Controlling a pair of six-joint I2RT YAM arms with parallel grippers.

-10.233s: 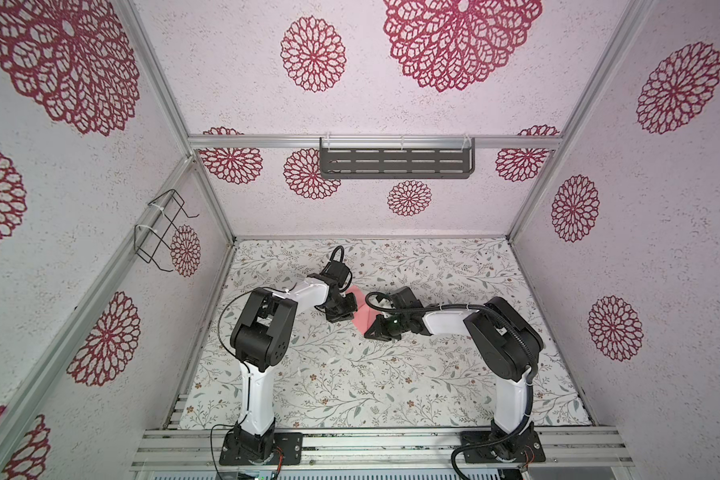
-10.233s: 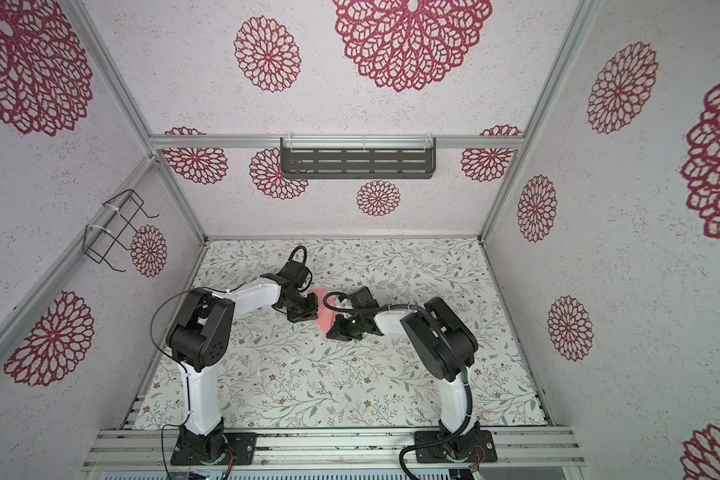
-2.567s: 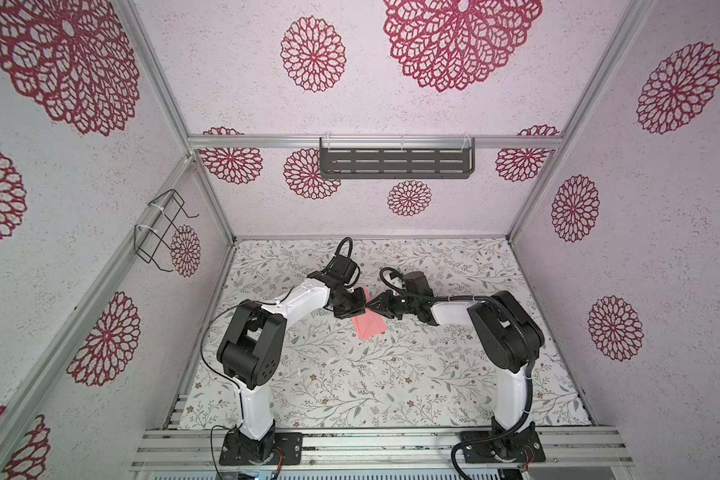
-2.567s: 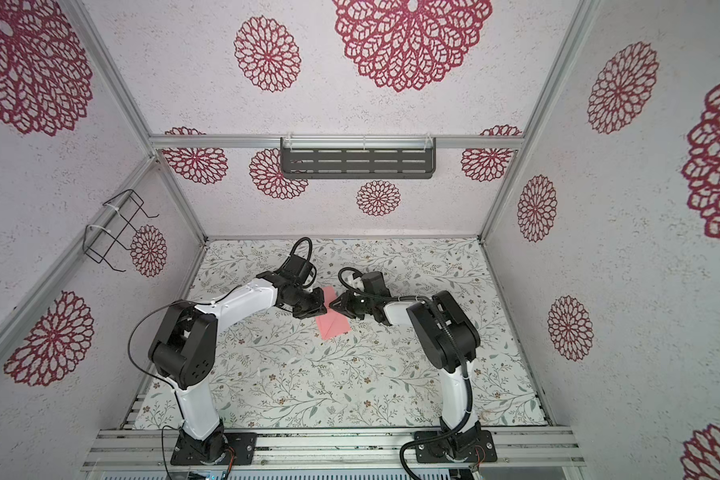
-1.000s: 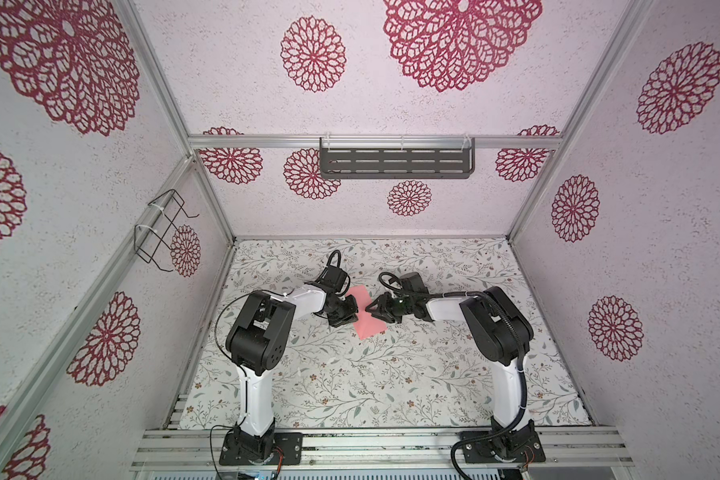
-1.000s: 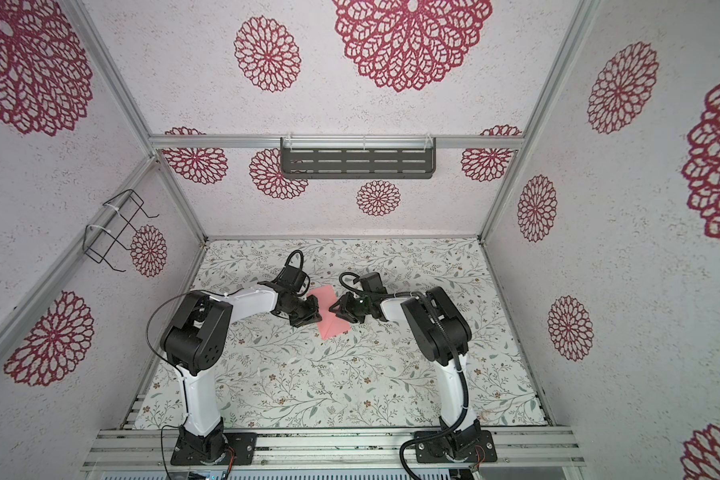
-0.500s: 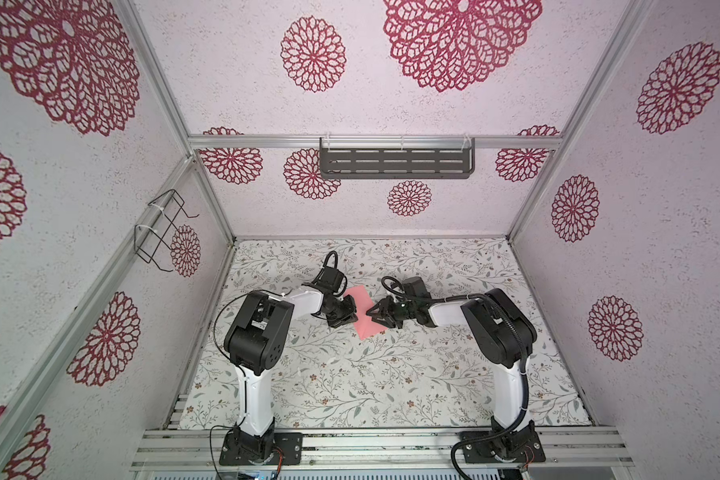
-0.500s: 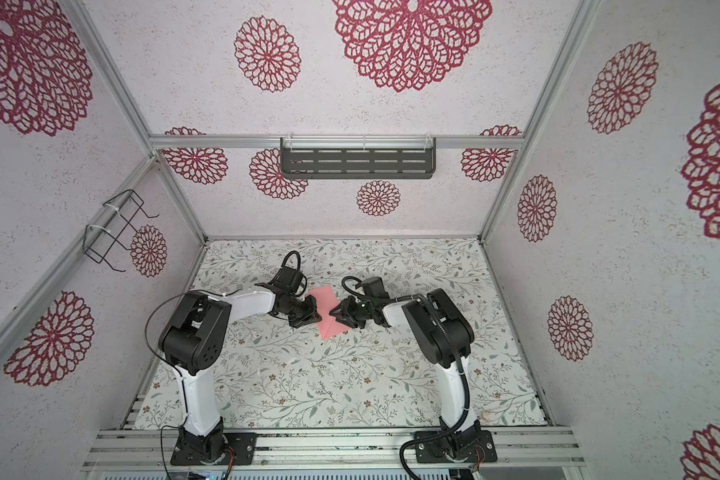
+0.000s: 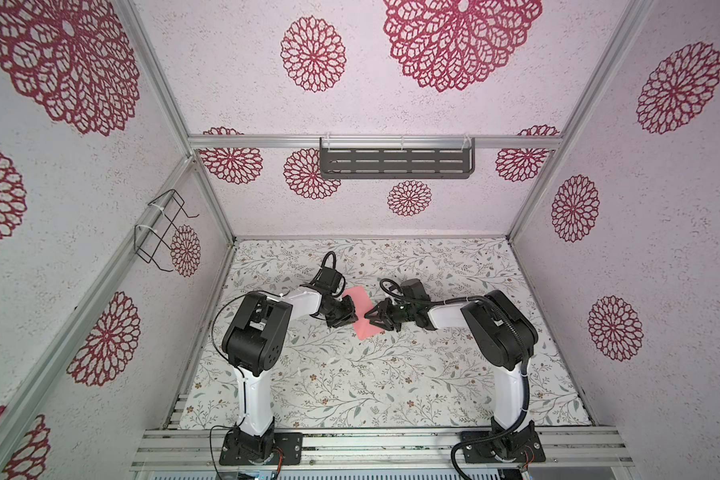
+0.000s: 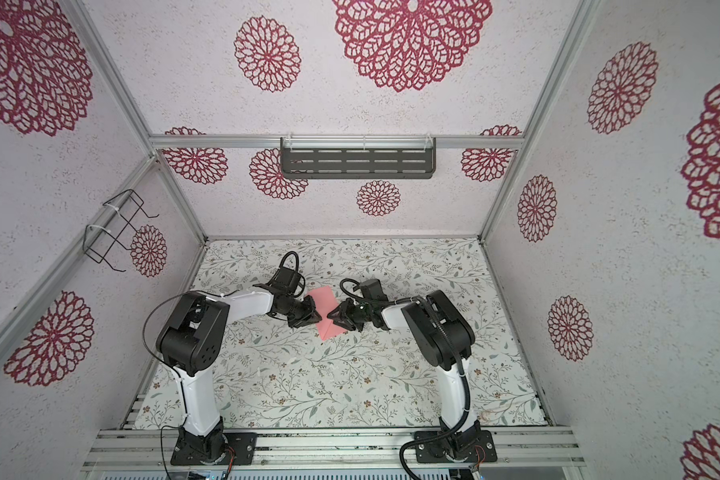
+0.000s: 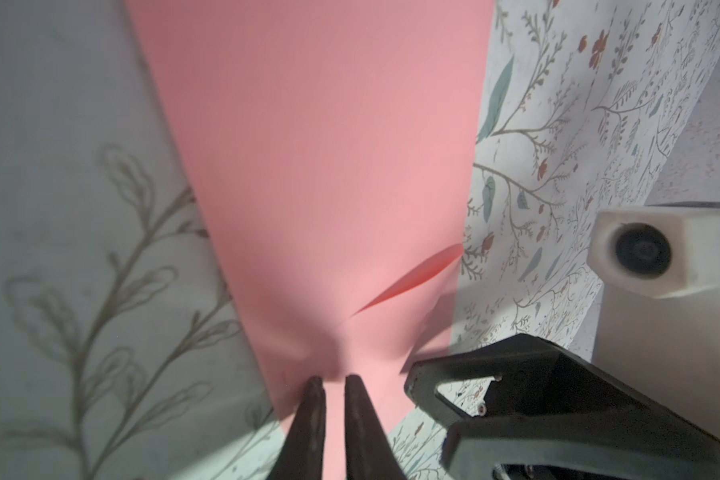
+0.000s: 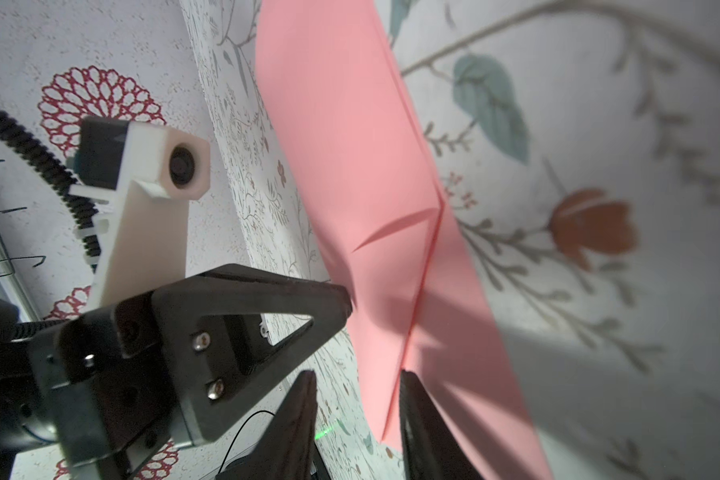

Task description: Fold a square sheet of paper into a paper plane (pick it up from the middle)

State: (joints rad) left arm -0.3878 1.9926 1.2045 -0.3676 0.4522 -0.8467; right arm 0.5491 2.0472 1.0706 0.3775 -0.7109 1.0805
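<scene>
Your thin salmon-pink square sheet of paper, folded in half with a top-layer corner turned over on a slant at one end, lies mid-way across the floral-printed worktop. Your left pincer stands a crack apart at one long edge. Your right pincer gapes around the opposite edge, gripping nothing. The nose fold is under way; wing folds look still to come.

Mat front free (wide); L arm, R arm flank paper.
</scene>
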